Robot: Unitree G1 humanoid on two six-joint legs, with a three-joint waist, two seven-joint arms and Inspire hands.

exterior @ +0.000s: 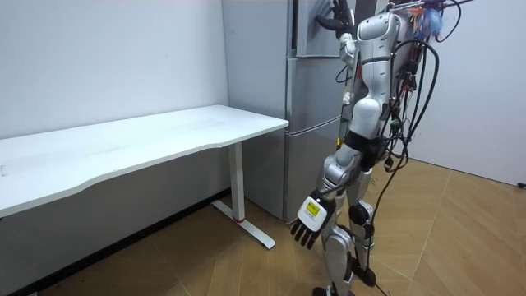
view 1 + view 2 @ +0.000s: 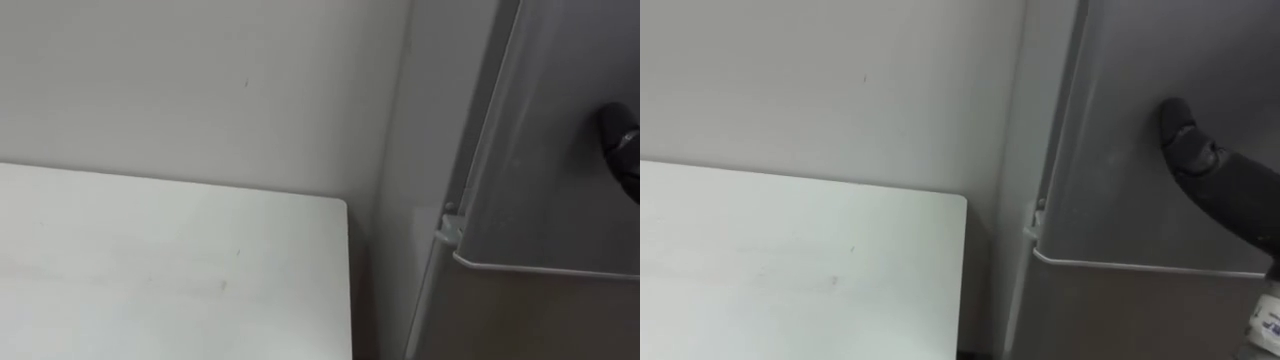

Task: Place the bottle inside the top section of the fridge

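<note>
Two hands, two very different poses. My right hand [image 2: 1200,165] is up high, the arm reaching in from the lower right. The fingers [image 2: 1178,125] I can see lie stretched out, tip against the grey face of the upper fridge door [image 2: 1110,120], and they close on nothing. The left hand [image 1: 311,219] hangs low at the robot's side on a nearly straight arm. Its fingers are loose, point down toward the floor [image 1: 205,263], and are empty.

In the room view the robot stands upright close before the fridge [image 1: 308,148], facing it. The white table [image 1: 164,136] is on its left, along the wall [image 2: 200,80]. The upper door sits ajar above the lower door [image 2: 1120,315], with a thin seam between them. Where the bottle is I cannot tell, nor which way it points or how its long axis lies.
</note>
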